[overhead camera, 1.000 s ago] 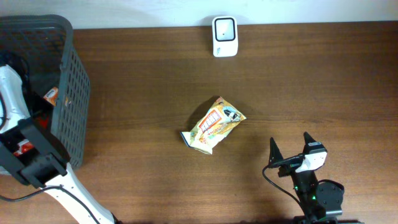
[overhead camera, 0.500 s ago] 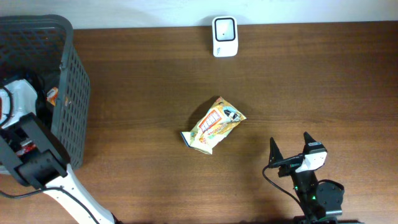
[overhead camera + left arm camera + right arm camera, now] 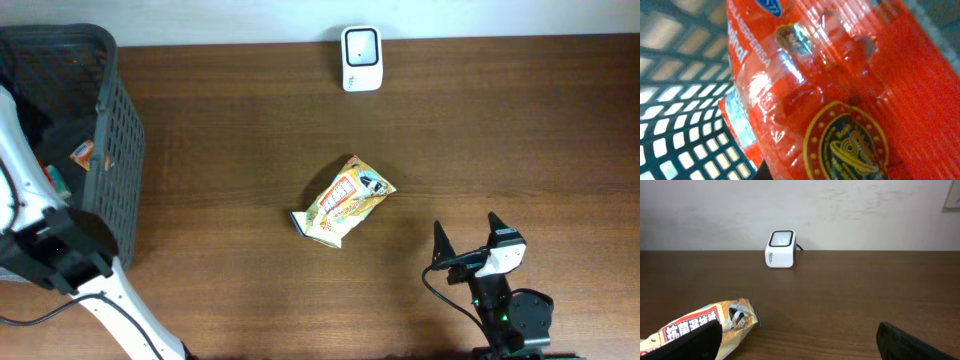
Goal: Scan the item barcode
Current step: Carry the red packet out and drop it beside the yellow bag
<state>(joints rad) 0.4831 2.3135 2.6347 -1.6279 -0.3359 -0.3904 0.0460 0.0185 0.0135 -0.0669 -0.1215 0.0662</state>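
A glossy red plastic snack packet [image 3: 840, 100] fills the left wrist view, against the dark grey mesh basket [image 3: 670, 145]. The overhead view shows only the left arm [image 3: 30, 200] in that basket, but the left gripper holds the packet. A yellow snack bag [image 3: 345, 200] lies in the middle of the brown wooden table [image 3: 220, 150], well short of the white cube-shaped scanner [image 3: 360, 45]. The right gripper [image 3: 797, 335] is spread wide and holds nothing.

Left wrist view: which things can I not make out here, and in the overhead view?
- Left gripper: in the left wrist view, the red packet fills the frame; overhead, it is hidden inside the basket.
- Red packet: no barcode on the face shown.
- Snack bag: barcode too small overhead.
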